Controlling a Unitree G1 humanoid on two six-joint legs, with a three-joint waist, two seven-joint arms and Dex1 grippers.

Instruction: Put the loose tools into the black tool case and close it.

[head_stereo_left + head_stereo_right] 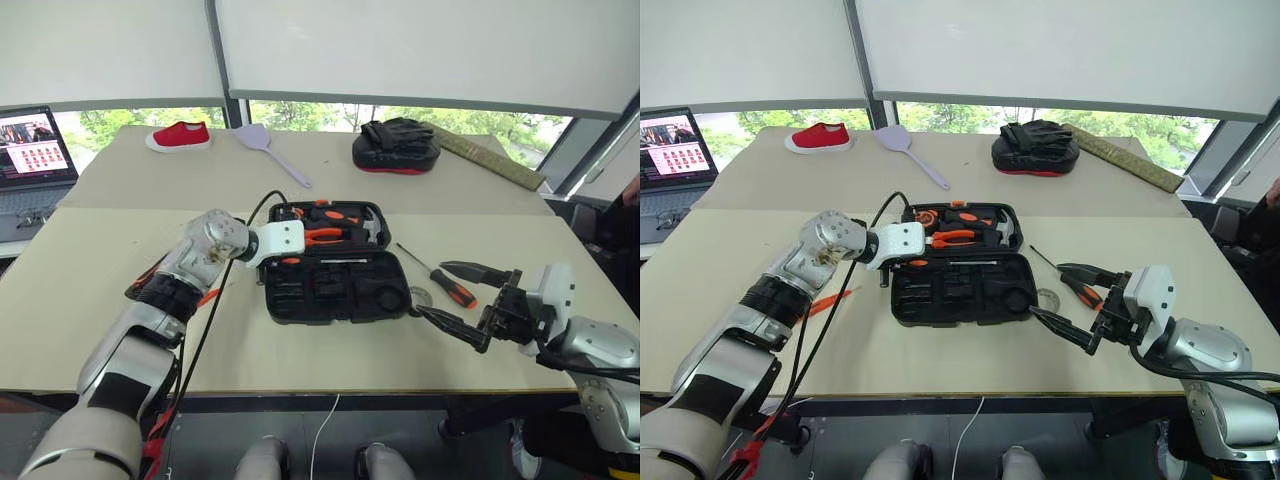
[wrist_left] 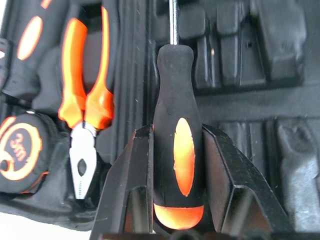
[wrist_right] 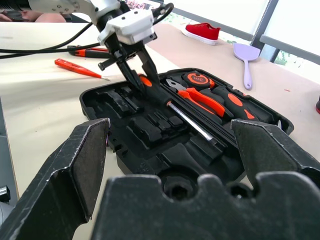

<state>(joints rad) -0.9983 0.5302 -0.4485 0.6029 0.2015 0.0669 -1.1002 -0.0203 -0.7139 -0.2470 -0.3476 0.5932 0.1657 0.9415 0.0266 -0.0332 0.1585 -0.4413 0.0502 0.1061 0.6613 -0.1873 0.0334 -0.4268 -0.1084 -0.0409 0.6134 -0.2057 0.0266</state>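
On the tan table point(image 1: 90, 290) my open black tool case point(image 1: 335, 290) lies centred. I'm mid-placement: left gripper point(image 2: 175, 150) pinches a screwdriver point(image 2: 176, 130) over its recess; next I must seat and release it. Right gripper point(image 1: 465, 300) hangs spread, empty. Its wrist camera reveals a thin orange tool point(image 3: 77, 68) beyond the case.

Bright, even daylight from windows point(image 1: 300, 115) beyond worktop point(image 1: 100, 260); soft shadows near black tool case point(image 1: 335, 290); blown-out white blinds point(image 1: 400, 50); close foreground pincer fingers point(image 3: 75, 165) blurred.

matt black plastic case point(image 1: 335, 290), rubbery screwdriver handle point(image 2: 177, 150)
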